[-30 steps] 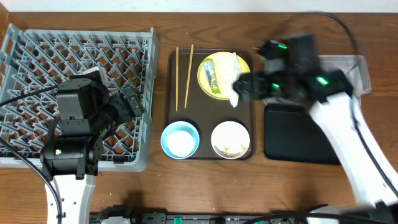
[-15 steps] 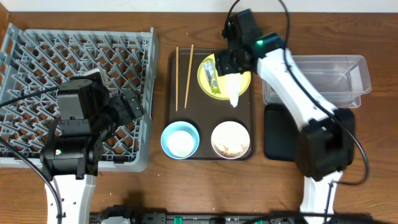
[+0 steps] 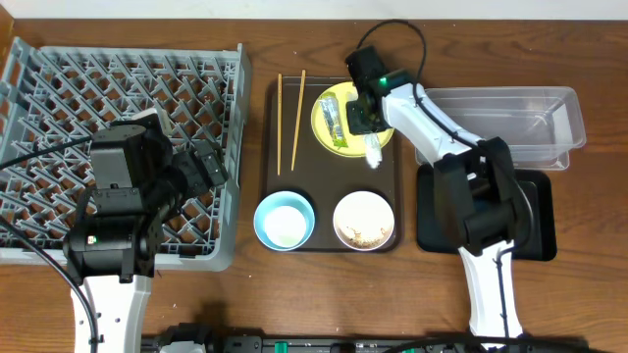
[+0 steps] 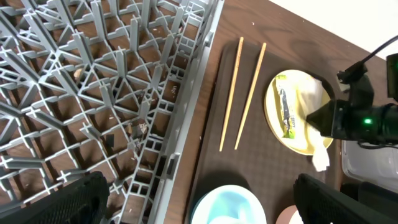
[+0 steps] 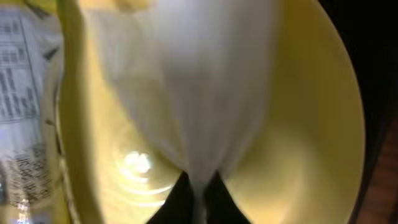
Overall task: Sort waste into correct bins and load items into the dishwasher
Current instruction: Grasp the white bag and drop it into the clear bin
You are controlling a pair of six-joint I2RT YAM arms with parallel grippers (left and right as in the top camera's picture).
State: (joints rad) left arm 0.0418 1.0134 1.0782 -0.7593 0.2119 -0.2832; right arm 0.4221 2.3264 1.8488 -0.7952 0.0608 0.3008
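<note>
The right jaws were pinched shut on the crumpled white napkin (image 3: pixel 371 149), which lay on the right side of the yellow plate (image 3: pixel 324 102) at the far end of the dark-brown serving tray (image 3: pixel 319 186). In the right wrist view the paper (image 5: pixel 199 93) fanned out from the closed tips, with the plate (image 5: pixel 305 124) directly beneath it. From overhead, the napkin's long axis ran from the plate's middle toward the near-right rim, and its loose tail hung past that rim onto the serving tray. The green-and-yellow wrapper (image 3: pixel 337 124) lay just beside it on the plate's left half, apart from the grip.

Both bins lay to the right of the grip: the clear tub (image 3: pixel 575 110) level with the plate, and the black tray (image 3: pixel 428 231) nearer the robot. The carry would therefore likely be a lift followed by a short sideways travel to the right, with the dangling tail the part most likely to drag across the plate.

The left jaws stood wide and held nothing over the dish rack (image 3: pixel 59 78), well apart from the plate, so the right arm was much the nearer one
</note>
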